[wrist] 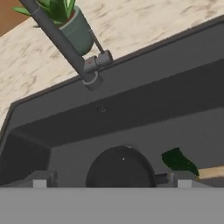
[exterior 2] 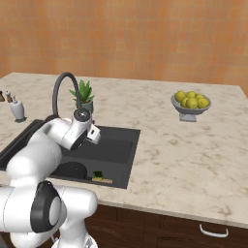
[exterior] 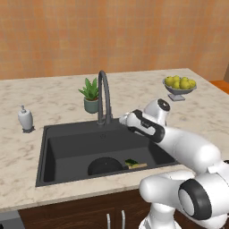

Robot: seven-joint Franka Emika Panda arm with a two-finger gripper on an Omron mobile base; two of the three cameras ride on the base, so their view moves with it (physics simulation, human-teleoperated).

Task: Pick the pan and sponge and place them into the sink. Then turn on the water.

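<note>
The jaws (wrist: pixel 111 180) hang above the sink (exterior: pixel 67 134), their two tips spread wide apart and holding nothing. Directly under them, the pan (wrist: pixel 120 168) lies on the basin floor, its wooden handle (wrist: pixel 212 172) pointing toward 3 o'clock in the hand view. The sponge (wrist: pixel 178 160) rests against that handle. At 11 o'clock, the faucet (wrist: pixel 61 43) rises from the sink's back rim beside a potted plant (exterior: pixel 91 95). A fruit bowl (exterior 2: pixel 191 104) stands well apart at 2 o'clock.

Matt dark sink (exterior: pixel 67 150), wooden pan (exterior: pixel 105 166) handle, marbled stone counter (exterior: pixel 58 100)
</note>
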